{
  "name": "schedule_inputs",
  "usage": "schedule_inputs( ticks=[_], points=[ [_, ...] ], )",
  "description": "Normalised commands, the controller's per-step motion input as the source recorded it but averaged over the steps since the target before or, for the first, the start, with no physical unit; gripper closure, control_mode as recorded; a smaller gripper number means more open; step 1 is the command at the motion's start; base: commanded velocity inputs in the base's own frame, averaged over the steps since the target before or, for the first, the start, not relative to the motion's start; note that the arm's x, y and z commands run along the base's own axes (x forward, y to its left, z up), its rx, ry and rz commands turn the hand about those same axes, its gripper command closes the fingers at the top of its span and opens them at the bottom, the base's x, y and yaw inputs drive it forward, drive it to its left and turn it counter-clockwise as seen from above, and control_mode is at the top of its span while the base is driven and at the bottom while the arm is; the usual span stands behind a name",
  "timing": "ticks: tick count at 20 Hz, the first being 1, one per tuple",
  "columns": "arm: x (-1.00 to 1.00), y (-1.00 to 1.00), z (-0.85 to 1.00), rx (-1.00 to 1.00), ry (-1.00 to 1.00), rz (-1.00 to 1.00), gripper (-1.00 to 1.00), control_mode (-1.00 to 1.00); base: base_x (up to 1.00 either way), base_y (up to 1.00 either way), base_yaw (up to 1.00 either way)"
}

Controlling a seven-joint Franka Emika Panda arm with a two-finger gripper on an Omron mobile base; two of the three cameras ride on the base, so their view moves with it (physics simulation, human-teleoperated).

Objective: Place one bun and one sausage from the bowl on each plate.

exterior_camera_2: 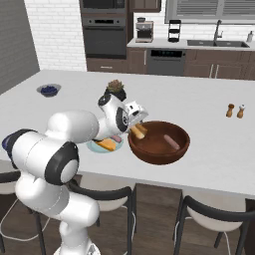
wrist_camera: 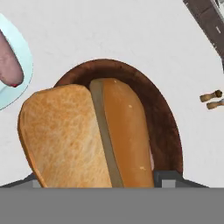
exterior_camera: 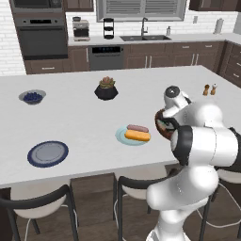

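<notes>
Bun fills the middle of the hand view, big and golden-orange, split down its length, its long way running from bottom to top. The gripper holds it between wide fingers, above the brown bowl's left rim.

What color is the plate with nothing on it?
The empty plate is grey-blue with a dark navy rim, clearest in the left base view.
</notes>
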Motion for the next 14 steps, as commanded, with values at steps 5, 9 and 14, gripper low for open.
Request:
schedule_inputs(
  ticks=[5, 9, 14],
  points=[
    [-0.24, 1.0, 0.57, 0.03, -0.03, 0.24, 1.0, -1.0, 0.0, 0.0, 0.0],
    [0.0, 1.0, 0.77, 0.02, 0.0, 0.2, 1.0, -1.0, 0.0, 0.0, 0.0],
    [-0.32, 0.61, 0.47, 0.02, 0.05, 0.04, 1.0, -1.0, 0.0, 0.0, 0.0]
  ],
)
